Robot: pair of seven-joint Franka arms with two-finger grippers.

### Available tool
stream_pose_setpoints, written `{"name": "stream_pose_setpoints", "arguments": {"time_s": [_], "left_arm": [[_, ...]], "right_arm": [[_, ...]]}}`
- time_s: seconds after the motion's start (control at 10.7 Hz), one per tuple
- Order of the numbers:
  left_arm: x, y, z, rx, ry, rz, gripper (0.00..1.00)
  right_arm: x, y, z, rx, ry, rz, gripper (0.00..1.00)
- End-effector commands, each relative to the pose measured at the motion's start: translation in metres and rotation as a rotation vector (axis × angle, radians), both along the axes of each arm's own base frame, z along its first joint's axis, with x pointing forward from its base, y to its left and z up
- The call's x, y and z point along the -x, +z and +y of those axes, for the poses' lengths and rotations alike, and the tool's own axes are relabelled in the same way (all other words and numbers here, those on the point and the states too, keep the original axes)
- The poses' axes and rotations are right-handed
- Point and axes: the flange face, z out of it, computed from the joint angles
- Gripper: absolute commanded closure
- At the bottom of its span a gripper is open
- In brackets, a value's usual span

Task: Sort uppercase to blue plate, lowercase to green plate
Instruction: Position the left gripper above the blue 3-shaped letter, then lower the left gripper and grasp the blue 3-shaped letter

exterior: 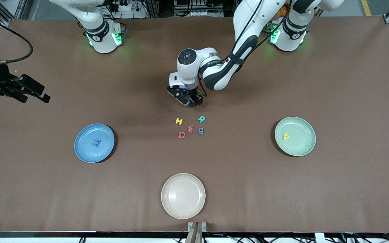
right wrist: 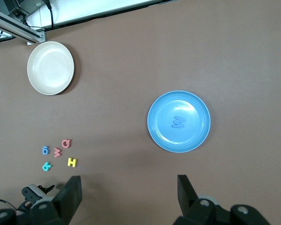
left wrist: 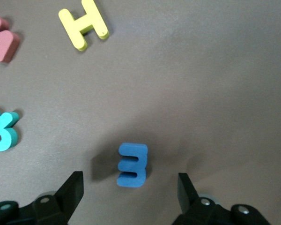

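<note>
**Left pincer lowered around the blue m**

The left pincer [exterior: 190, 100] is seen low over the desk [exterior: 282, 189], just on the robots' side of the loose cluster of letters. Its fingers [left wrist: 71, 188] are spread apart, and the blue m [left wrist: 132, 164] lies flat on the desk between them, touched by neither finger in the left wrist view.

Just nearer the front camera than this pincer, the rest of the cluster is laid out: the yellow H [exterior: 179, 121] and the teal R [exterior: 201, 118] come first, then the red w [exterior: 190, 128] and the blue g [exterior: 201, 131], and last the red Q [exterior: 181, 135]. All five lie flat and apart from one another.

The blue plate [exterior: 83, 152] is placed well away from the left pincer, toward the right arm's end of the desk, and the blue W [exterior: 95, 143] is seen lying in it. The green plate [exterior: 304, 145] sits toward the left arm's end, with the small yellow h [exterior: 286, 136] in it. A cream plate [exterior: 183, 211] stands nearest the front camera, in line with the cluster.

The right pincer [exterior: 34, 93] is held waiting in the air at the right arm's end of the desk, its fingers [right wrist: 71, 192] parted with nothing between them.
</note>
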Motion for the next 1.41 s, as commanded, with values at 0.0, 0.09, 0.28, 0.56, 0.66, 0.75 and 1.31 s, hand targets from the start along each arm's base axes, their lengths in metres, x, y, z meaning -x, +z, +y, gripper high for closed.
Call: {"name": "stream_pose_setpoints", "arguments": {"time_s": [0.0, 0.09, 0.28, 0.56, 0.66, 0.75, 1.31], "left_arm": [[0.003, -0.003, -0.004, 0.008, -0.03, -0.013, 0.14], [0.006, -0.006, -0.005, 0.005, -0.036, -0.011, 0.18], [0.007, -0.01, -0.005, 0.002, -0.051, -0.018, 0.23], [0.007, -0.008, -0.008, 0.001, -0.098, -0.032, 0.24], [0.006, -0.007, -0.008, 0.001, -0.128, -0.035, 0.24], [0.005, -0.005, -0.01, 0.005, -0.142, -0.039, 0.24], [-0.005, 0.0, -0.009, 0.011, -0.178, -0.05, 0.29]], "right_arm": [[-0.001, 0.006, -0.001, -0.02, 0.003, -0.003, 0.12], [-0.002, 0.006, -0.001, -0.019, 0.002, -0.003, 0.13], [-0.003, 0.004, -0.001, -0.015, 0.002, 0.002, 0.11], [0.0, -0.003, -0.006, 0.043, 0.02, 0.036, 0.03], [0.0, -0.004, -0.011, 0.103, 0.031, 0.037, 0.03], [0.002, -0.007, -0.013, 0.124, 0.063, 0.05, 0.03], [0.005, -0.016, -0.023, 0.204, 0.088, 0.087, 0.04]]}}
